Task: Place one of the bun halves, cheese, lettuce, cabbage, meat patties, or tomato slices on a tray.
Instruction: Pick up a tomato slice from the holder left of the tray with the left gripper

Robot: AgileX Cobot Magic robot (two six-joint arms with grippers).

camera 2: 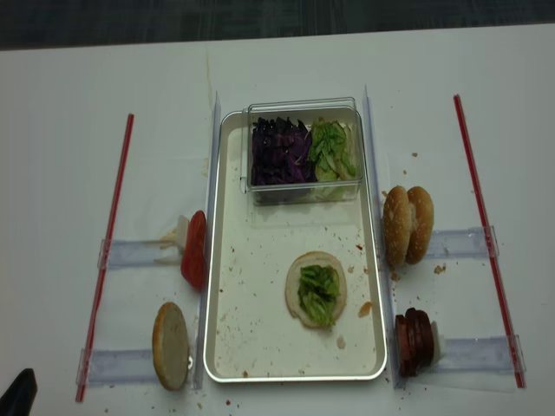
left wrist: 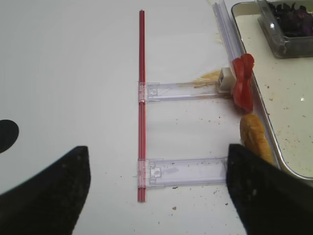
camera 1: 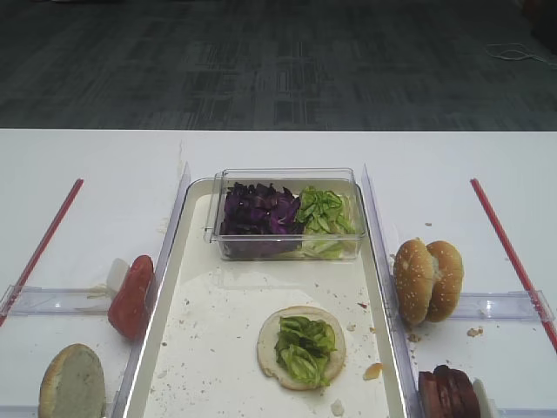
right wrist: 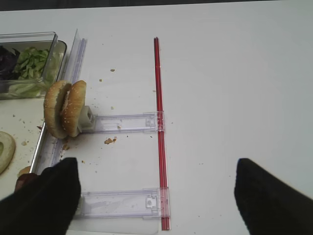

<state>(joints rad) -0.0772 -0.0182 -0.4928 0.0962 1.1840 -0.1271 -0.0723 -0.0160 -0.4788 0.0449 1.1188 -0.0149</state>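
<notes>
Wide-spread and holding nothing, the left gripper (left wrist: 156, 196) and right gripper (right wrist: 156, 196) hang over the table's sides, flanking the tray (camera 2: 227, 347) where a bun half (camera 2: 314, 264) topped with lettuce (camera 2: 318, 292) lies.

The white tray (camera 2: 227, 260), flecked with crumbs, is lying lengthwise in the middle. One of the bun halves (camera 2: 316, 289) is lying cut face up in its near part, carrying shredded lettuce (camera 2: 318, 292). At the far end, dark purple cabbage (camera 2: 279, 150) is filling the left side of a clear box and more lettuce the right. Left of the tray, tomato slices (camera 2: 195, 250) are standing on edge, with another bun half nearer. On the right, two seeded bun halves are standing together, and meat patties (camera 2: 414, 341) are standing on edge nearer.
</notes>
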